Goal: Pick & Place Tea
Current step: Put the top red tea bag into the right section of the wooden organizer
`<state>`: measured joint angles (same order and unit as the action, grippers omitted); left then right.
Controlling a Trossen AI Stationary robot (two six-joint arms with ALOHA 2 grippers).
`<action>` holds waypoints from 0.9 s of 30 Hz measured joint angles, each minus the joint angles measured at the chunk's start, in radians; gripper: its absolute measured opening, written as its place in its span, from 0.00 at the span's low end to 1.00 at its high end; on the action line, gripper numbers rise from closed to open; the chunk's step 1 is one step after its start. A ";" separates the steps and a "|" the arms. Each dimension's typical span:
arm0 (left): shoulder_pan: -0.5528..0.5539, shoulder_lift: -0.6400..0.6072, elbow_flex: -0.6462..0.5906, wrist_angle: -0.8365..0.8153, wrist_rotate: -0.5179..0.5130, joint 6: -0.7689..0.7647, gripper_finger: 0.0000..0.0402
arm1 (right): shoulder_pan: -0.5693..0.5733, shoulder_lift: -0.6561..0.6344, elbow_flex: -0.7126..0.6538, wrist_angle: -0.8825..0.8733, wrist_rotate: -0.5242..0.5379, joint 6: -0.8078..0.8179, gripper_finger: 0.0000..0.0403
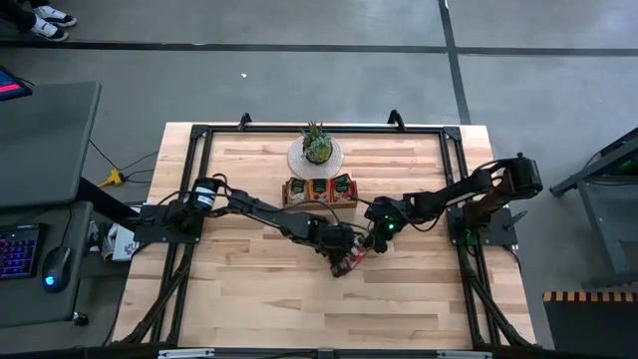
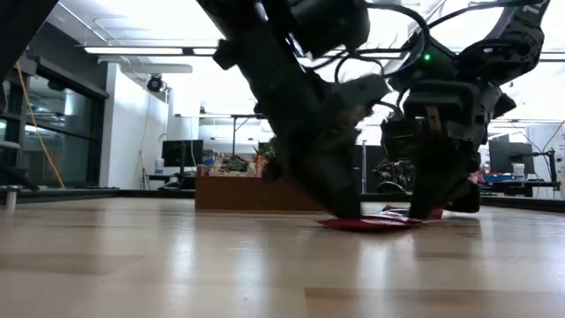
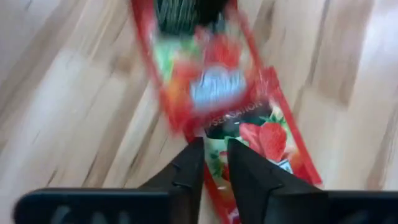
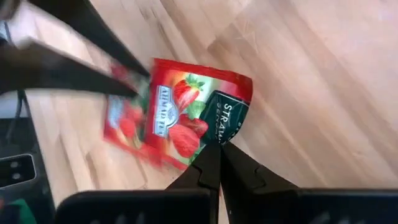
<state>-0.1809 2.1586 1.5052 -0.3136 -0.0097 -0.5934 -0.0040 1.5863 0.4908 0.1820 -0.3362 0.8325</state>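
Observation:
Two red tea sachets [image 1: 351,262] lie overlapping on the wooden table, just near of its middle; the low view shows them as flat sachets [image 2: 371,223]. In the right wrist view the upper sachet [image 4: 180,112] partly covers a second sachet [image 4: 118,124]. My right gripper [image 4: 217,149] is shut on the upper sachet. My left gripper [image 3: 214,152] stands over the lower sachet [image 3: 264,140] with its fingers a narrow gap apart. The wooden tray [image 1: 319,189] at the far middle holds more tea. My right gripper pinches the upper sachet by its edge next to the dark green panel [image 4: 219,124], between its two fingertips. The fingers slant down from the table's right. The sachet still lies low over the other one. My left gripper: I cannot tell whether its fingertips [image 3: 189,158] touch a sachet.
A potted plant [image 1: 316,148] on a round mat stands behind the tray at the far edge. The two grippers stand close together over the sachets. Bare wood lies to the near left and near right.

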 joint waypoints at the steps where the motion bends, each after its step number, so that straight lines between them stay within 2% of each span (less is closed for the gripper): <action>1: 0.000 -0.014 -0.005 -0.026 0.000 0.005 0.20 | 0.000 -0.008 -0.002 -0.003 -0.001 -0.002 0.00; 8: 0.004 -0.084 -0.004 -0.184 0.004 0.031 0.33 | 0.002 -0.085 0.000 -0.038 0.011 -0.045 0.00; 13: 0.004 -0.133 -0.002 -0.262 -0.007 0.048 0.34 | -0.002 -0.195 0.002 -0.047 0.037 -0.074 0.00; 19: 0.004 -0.213 0.002 -0.388 -0.096 0.039 0.34 | -0.038 -0.371 0.010 -0.068 0.044 -0.138 0.00; 22: 0.004 -0.260 0.000 -0.461 -0.144 0.039 0.34 | -0.070 -0.435 0.094 -0.209 0.066 -0.241 0.00; 27: 0.004 -0.328 0.001 -0.520 -0.239 0.041 0.34 | -0.130 -0.436 0.363 -0.541 0.150 -0.525 0.00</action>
<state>-0.1768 1.8309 1.5059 -0.8333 -0.2489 -0.5522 -0.1339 1.1508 0.8542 -0.3592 -0.1866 0.3071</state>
